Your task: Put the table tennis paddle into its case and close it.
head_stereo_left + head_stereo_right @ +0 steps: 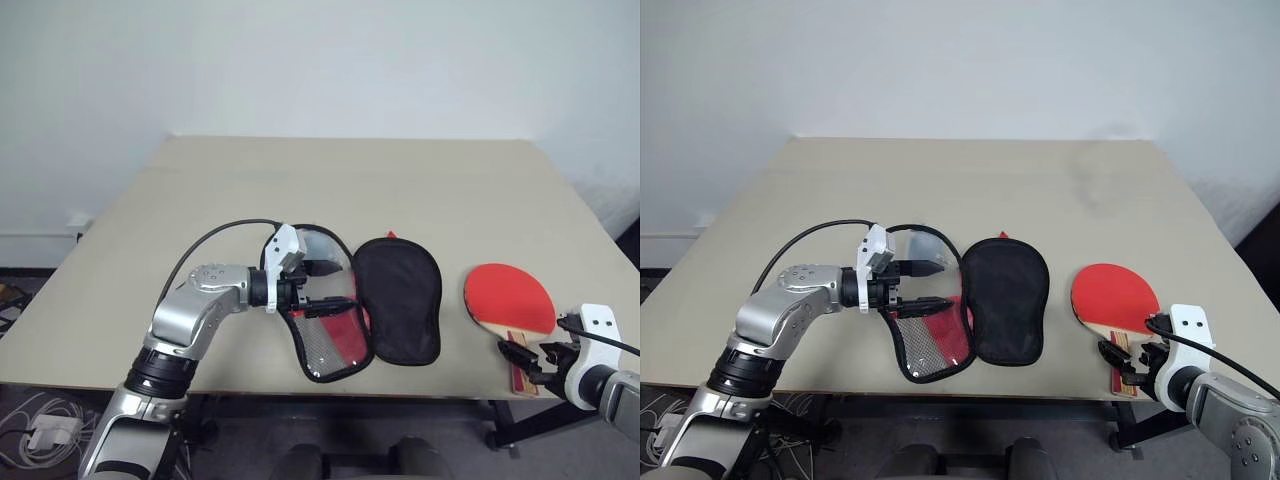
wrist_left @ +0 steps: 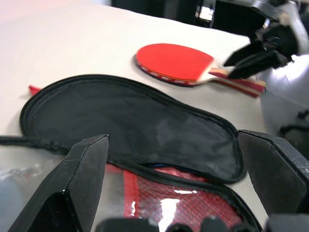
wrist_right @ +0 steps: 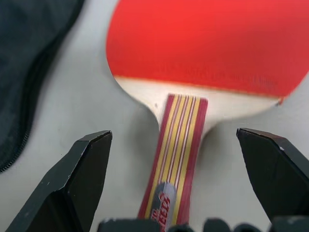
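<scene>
Watching the right hand (image 3: 174, 186), fingers apart astride the handle of the table tennis paddle (image 1: 508, 298) near the tabletop's (image 1: 330, 190) front edge, I fear a glancing grip knocking it off. My left hand (image 1: 920, 285), spread wide, hovers over the case (image 1: 398, 298), lying open mid-tabletop.

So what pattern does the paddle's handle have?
The handle has red and yellow lengthwise stripes, best seen in the right wrist view.
</scene>
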Controlling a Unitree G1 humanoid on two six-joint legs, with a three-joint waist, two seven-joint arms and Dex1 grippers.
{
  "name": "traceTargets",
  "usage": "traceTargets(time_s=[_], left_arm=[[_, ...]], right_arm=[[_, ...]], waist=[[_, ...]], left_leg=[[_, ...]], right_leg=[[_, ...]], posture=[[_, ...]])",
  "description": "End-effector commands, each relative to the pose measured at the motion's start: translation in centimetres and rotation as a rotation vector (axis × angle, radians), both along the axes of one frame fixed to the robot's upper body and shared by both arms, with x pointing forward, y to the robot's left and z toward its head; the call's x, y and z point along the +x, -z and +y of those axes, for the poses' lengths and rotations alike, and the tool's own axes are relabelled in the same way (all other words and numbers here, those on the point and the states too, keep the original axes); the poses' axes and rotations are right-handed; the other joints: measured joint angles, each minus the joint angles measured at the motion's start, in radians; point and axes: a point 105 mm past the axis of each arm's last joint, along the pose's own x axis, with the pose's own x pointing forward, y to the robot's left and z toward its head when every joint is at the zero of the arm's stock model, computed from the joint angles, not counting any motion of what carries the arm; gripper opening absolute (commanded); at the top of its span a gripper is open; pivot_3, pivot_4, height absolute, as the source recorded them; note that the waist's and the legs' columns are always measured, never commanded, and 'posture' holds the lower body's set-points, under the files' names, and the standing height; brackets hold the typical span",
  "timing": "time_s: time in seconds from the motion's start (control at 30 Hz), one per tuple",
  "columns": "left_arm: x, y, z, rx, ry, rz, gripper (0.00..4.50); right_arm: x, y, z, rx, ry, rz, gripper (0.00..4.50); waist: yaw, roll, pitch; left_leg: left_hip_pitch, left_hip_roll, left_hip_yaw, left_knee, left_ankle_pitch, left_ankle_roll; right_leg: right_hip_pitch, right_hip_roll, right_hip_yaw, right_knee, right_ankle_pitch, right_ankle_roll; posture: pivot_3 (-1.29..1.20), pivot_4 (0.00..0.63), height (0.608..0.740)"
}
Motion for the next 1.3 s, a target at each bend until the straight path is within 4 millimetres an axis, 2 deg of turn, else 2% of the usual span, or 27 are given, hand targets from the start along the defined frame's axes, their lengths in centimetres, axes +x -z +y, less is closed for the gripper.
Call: traceTargets(time_s=[0.03,0.27,0.47,0.53,0.6,0.83,1.07,1.17,1.3], left_arm=[[-0.2,-0.7,-0.4,0.015,0.039,-0.067,4.5],[0.0,-0.4,-0.9,0.016,0.056,-0.068,4.5],[0.0,-0.1,-1.0,0.018,0.064,-0.061,4.5],[0.2,-0.1,-1.0,0.018,0.058,-0.059,4.5],[0.2,0.1,-0.9,0.021,0.057,-0.058,4.5],[0.2,0.1,-0.7,0.023,0.036,-0.052,4.5],[0.6,-0.1,0.2,0.023,-0.004,-0.039,4.5],[1.0,-0.2,0.8,0.026,-0.029,-0.043,4.5],[1.3,-0.3,1.2,0.024,-0.05,-0.043,4.5]], right_arm=[[0.0,0.3,-0.8,-0.028,0.031,0.0,4.47],[0.2,1.7,-0.8,-0.043,0.056,0.018,4.47],[1.2,2.1,-0.6,-0.079,0.053,0.014,4.47],[1.5,2.3,-0.8,-0.103,0.064,0.015,4.11],[2.0,2.3,-0.9,-0.118,0.067,0.01,3.56],[3.5,1.1,-0.7,-0.134,0.04,-0.04,1.18],[5.4,-3.8,-0.3,-0.121,-0.006,-0.167,1.18],[6.3,-5.8,2.0,-0.078,-0.071,-0.214,1.18],[7.0,-6.3,5.1,-0.013,-0.129,-0.213,1.18]], waist=[[0.003,0.0,0.0],[0.002,-0.004,-0.003],[-0.003,-0.01,-0.007],[-0.005,-0.012,-0.008],[-0.006,-0.013,-0.009],[-0.008,-0.013,-0.009],[-0.008,-0.002,-0.009],[-0.008,0.0,-0.009],[-0.008,0.0,-0.009]], left_leg=[[0.0,0.0,0.0,0.0,0.0,0.0],[0.0,0.0,0.0,0.001,-0.001,0.002],[0.001,0.0,0.0,0.002,-0.001,0.002],[0.002,0.0,0.0,0.003,-0.002,0.003],[0.002,0.0,0.0,0.003,-0.002,0.004],[0.002,0.0,0.0,0.003,-0.002,0.004],[0.001,0.0,0.0,0.003,-0.002,0.004],[0.0,-0.001,0.0,0.003,-0.002,0.004],[0.001,0.0,-0.001,0.003,-0.002,0.004]], right_leg=[[0.0,0.0,0.0,0.0,0.0,0.0],[0.001,0.0,0.0,0.0,0.0,0.0],[0.002,0.0,0.0,0.0,0.0,0.001],[0.003,0.0,0.0,0.0,0.001,0.001],[0.003,0.0,0.0,0.0,0.001,0.001],[0.003,0.0,0.001,0.0,0.001,0.002],[0.001,0.0,0.001,0.0,0.001,0.002],[0.001,0.0,0.001,0.0,0.001,0.002],[0.001,0.0,0.001,0.0,0.001,0.002]], posture=[[0.0,0.0,0.716],[0.0,0.0,0.716],[0.0,0.0,0.716],[0.0,0.0,0.716],[0.0,0.0,0.716],[0.0,0.0,0.716],[0.0,0.0,0.716],[0.0,0.0,0.716],[0.0,0.0,0.716]])
